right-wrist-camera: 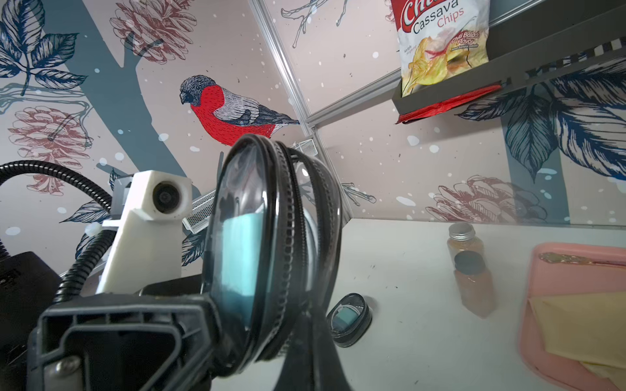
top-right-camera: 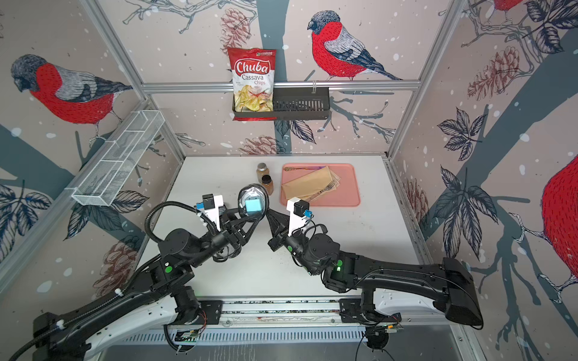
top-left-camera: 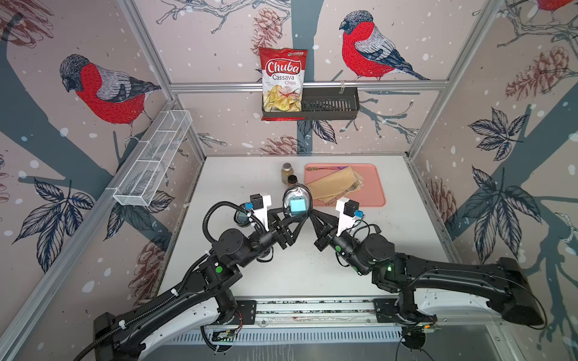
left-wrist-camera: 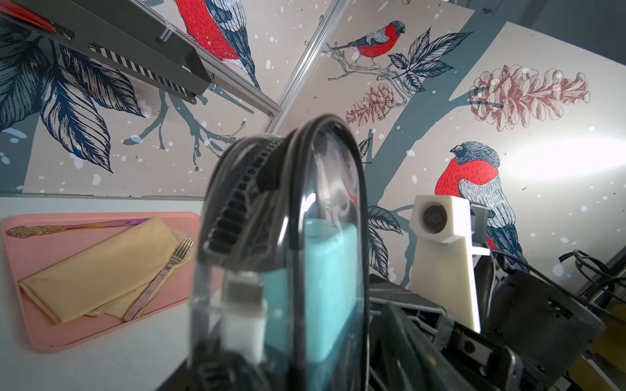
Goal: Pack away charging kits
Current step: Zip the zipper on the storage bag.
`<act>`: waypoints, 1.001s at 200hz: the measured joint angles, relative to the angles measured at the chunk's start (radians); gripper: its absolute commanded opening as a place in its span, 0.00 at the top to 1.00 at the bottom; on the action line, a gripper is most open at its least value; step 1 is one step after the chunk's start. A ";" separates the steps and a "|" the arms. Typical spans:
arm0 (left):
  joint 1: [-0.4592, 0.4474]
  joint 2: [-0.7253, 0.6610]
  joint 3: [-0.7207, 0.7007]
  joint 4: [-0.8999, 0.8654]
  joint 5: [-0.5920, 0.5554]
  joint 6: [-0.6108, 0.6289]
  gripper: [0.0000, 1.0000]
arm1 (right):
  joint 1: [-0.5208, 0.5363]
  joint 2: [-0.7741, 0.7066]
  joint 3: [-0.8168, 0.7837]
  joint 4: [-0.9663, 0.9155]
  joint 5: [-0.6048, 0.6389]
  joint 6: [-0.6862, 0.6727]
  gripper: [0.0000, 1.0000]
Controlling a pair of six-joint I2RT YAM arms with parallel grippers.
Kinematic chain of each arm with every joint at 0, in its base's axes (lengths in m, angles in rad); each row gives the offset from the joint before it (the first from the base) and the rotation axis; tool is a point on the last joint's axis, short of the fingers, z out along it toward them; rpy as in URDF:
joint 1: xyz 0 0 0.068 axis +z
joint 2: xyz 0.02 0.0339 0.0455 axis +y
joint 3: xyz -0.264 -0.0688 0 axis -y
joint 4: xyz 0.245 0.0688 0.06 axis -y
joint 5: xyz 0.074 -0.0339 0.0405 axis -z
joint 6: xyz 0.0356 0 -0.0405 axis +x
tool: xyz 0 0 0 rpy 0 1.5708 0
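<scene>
Jaws of the right tool [top-left-camera: 310, 215] are pinched together on the lower rim of a clear, black-rimmed oval case [top-left-camera: 296, 191], holding it upright in the air above the middle of the worktop [top-left-camera: 237, 175]. Jaws of the left tool [top-left-camera: 295, 215] stand spread apart on either side of the same case's lower part; whether they touch it cannot be told. Inside the case sit a teal charger [top-left-camera: 297, 205] and a white cable [left-wrist-camera: 242, 315], pressed against the clear wall. A second case [right-wrist-camera: 349, 318], with a teal block visible inside, lies flat on the worktop toward the left edge, largely hidden under the left wrist in both top views. Two brown spice jars [top-left-camera: 288, 175] stand close together just beyond the held case, toward the far edge, beside a pink tray [top-left-camera: 379, 187] near the far right corner that carries a folded napkin [top-left-camera: 331, 184], a fork [top-left-camera: 355, 185] and a knife [top-left-camera: 322, 169].
</scene>
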 measured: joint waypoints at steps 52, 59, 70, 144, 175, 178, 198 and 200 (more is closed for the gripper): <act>0.000 0.010 -0.010 0.048 -0.012 -0.027 0.61 | 0.004 0.047 0.013 0.035 0.019 0.026 1.00; 0.000 0.010 -0.011 0.052 -0.017 -0.030 0.64 | 0.005 0.051 0.015 0.037 0.019 0.026 1.00; 0.000 0.006 -0.014 0.052 -0.023 -0.037 0.71 | 0.007 0.059 0.017 0.039 0.026 0.027 1.00; 0.002 -0.011 0.038 -0.053 -0.036 -0.045 1.00 | -0.032 0.038 0.039 -0.030 0.002 0.037 1.00; 0.002 -0.008 0.077 -0.153 -0.017 -0.030 1.00 | -0.097 0.019 0.077 -0.134 -0.091 0.012 1.00; 0.002 -0.008 0.080 -0.163 -0.016 -0.026 1.00 | -0.101 0.018 0.080 -0.142 -0.096 0.007 1.00; 0.002 0.000 0.105 -0.233 -0.009 -0.018 1.00 | -0.131 0.016 0.099 -0.195 -0.126 -0.020 1.00; 0.002 0.001 0.107 -0.239 -0.009 -0.017 1.00 | -0.135 0.016 0.101 -0.201 -0.129 -0.027 1.00</act>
